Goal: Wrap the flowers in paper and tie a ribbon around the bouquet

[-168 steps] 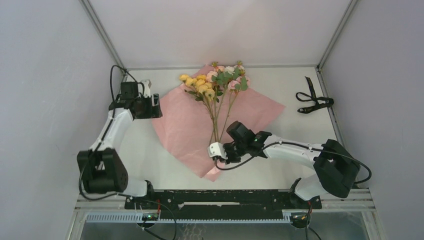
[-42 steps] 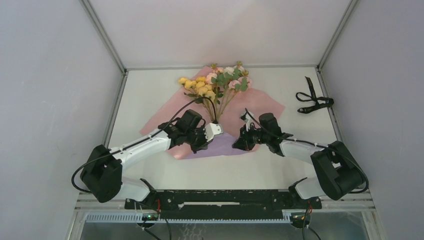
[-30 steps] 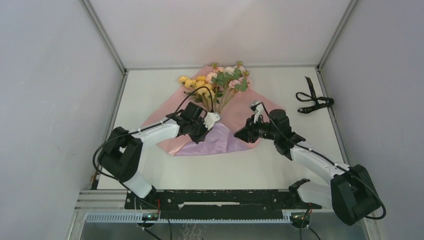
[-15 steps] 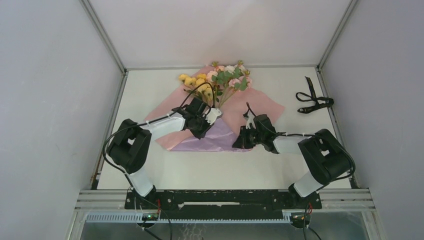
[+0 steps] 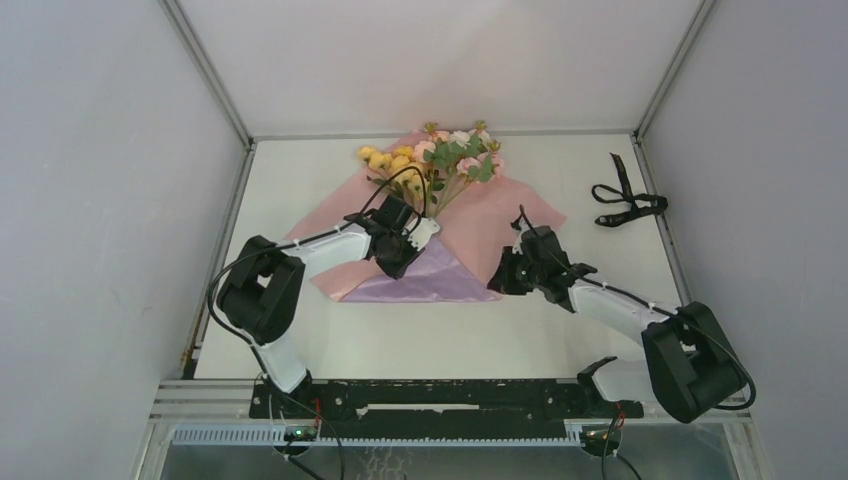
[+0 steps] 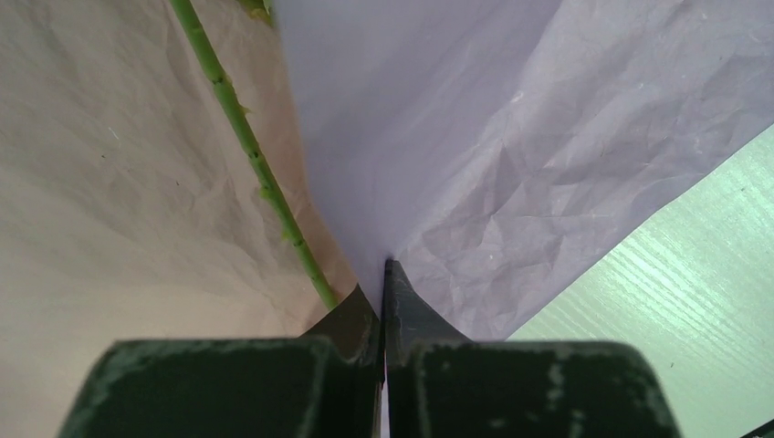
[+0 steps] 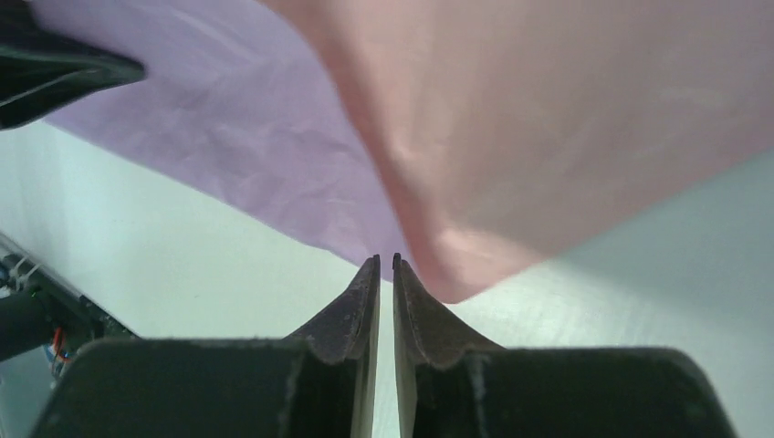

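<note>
Lilac paper (image 5: 450, 282) fold clamped in left tool (image 6: 383, 274); pink corner just beside right tool (image 7: 386, 263), near-closed, grip untellable.

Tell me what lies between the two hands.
The paper, its lilac face folded up, stretches from the left hand to the right hand; the top view shows it.

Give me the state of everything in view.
paper, near corner folded over, lilac face up
flowers, lying on the paper, lower stems under its fold
ribbon, loose, far right
left gripper, shut on the paper's fold
right gripper, nearly shut at the paper's edge; grip unclear
</note>
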